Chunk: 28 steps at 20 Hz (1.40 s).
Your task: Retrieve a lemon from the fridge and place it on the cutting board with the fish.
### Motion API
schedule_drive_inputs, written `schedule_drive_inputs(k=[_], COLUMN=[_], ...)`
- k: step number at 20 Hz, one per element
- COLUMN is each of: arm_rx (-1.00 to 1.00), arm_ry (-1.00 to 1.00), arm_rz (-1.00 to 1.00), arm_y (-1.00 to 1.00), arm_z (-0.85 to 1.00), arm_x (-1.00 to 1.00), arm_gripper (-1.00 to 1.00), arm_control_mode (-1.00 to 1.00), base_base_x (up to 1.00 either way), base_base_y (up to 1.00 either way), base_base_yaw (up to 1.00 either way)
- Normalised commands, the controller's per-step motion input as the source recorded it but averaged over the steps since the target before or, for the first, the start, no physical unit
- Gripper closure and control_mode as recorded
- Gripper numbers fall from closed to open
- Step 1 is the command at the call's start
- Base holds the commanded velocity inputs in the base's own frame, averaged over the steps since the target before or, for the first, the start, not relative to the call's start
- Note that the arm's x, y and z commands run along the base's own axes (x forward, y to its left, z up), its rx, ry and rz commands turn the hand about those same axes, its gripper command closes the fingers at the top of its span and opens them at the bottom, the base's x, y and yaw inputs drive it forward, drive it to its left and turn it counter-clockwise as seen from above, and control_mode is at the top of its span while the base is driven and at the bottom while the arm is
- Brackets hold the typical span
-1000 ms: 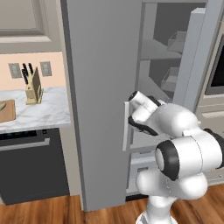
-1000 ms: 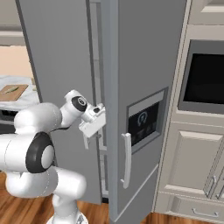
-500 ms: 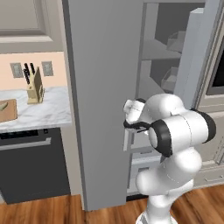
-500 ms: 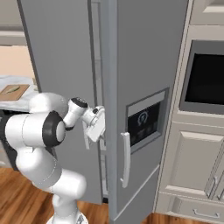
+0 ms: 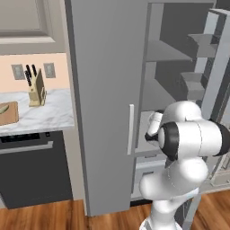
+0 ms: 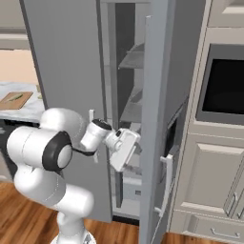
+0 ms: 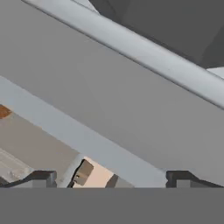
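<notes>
Fridge right door ajar, hand spread wide, empty, facing grey shelves

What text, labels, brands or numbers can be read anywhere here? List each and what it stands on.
None: no readable word, number or brand shows in any view.
The fridge doors are plain grey.
The oven front shows no lettering.
The knife block and the cutting board carry no marks.

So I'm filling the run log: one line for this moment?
fridge: right door ajar | hand: open, empty, at door gap | fish on cutting board
</notes>
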Motion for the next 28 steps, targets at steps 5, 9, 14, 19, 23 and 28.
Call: schedule_drive_inputs(k=[5,9,14,19,23,28], arm_rx=[0.00,-0.03,0.24,0.54,0.53,0.36], arm_ry=[0.05,-0.31,-0.40,-0.46,-0.58,-0.67], arm_rz=[-0.18,-0.03,-0.03,-0.08,-0.04,0.20], arm_y=[-0.79,0.67,0.83,0.55,0.81,0.37], arm_z=[0.26,0.58,0.08,0.01,0.07,-0.02], arm_x=[-0.94,-0.69,0.22,0.49,0.45,0.27], arm_gripper=[-1.00,-1.00,-1.00,-1.00,-1.00,-1.00], arm_control_mode=[-1.00,-1.00,-1.00,-1.00,-1.00,-1.00], base_base_x=[0.00,0.00,0.00,0.00,0.00,0.00], base_base_y=[0.00,0.00,0.00,0.00,0.00,0.00], base_base_yaw=[0.00,0.00,0.00,0.00,0.00,0.00])
